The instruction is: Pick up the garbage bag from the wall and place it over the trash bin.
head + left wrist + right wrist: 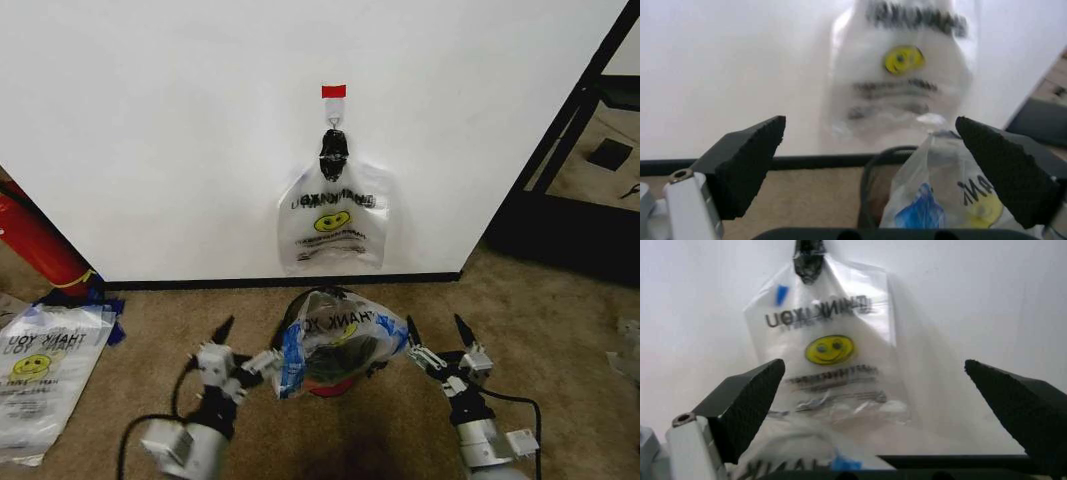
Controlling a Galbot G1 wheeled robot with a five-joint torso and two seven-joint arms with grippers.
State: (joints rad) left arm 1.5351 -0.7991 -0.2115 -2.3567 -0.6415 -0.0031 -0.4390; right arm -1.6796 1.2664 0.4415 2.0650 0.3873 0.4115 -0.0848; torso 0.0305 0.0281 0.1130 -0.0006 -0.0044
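Carpet; both claws spread (empty).

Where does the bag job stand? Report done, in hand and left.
Done: a garbage bag is off the wall and draped over the trash bin, bunched rather than spread. In hand: nothing; left gripper and right gripper sit open either side. Left: seating the bag evenly around the rim. A like bag hangs clipped above.
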